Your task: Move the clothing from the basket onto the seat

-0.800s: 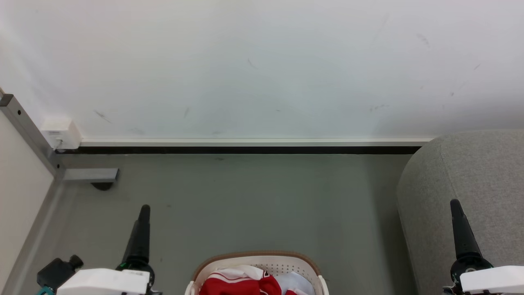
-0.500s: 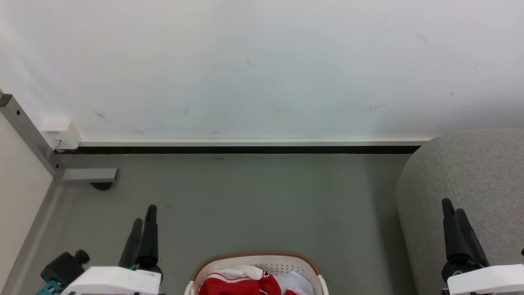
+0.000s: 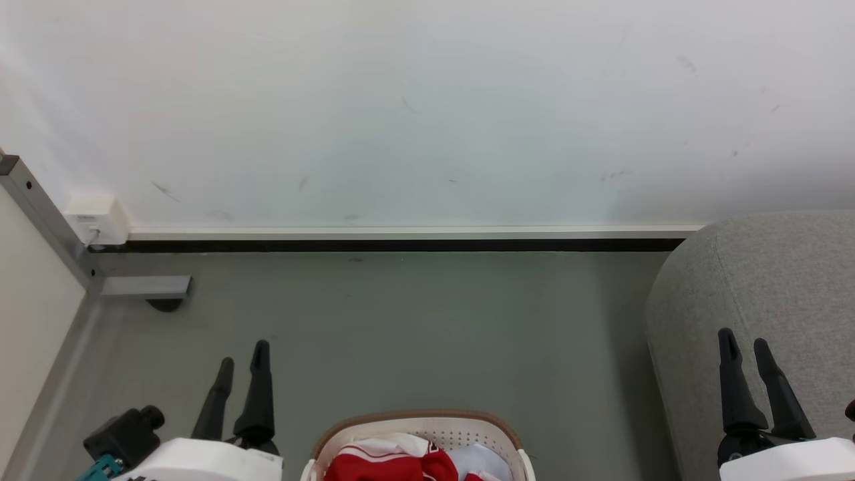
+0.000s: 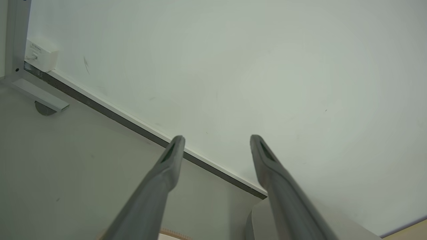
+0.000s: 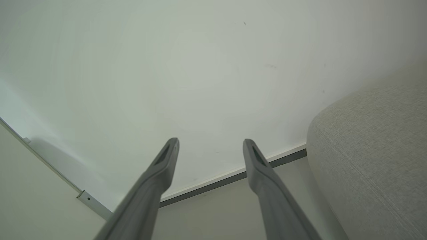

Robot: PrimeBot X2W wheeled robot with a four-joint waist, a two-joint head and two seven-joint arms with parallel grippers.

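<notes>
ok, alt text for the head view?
A cream laundry basket holding red and white clothing sits at bottom centre on a grey floor, between the open left gripper and open right gripper. A light-grey seat stands at right, a white wall behind.

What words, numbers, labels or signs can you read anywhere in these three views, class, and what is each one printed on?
No text here can be read.
On the white wall box: a small label, its dark marks too small to read.
On the red jersey in the basket: white stripes show; a dark patch at its right edge might be part of a numeral, but I cannot tell.
</notes>
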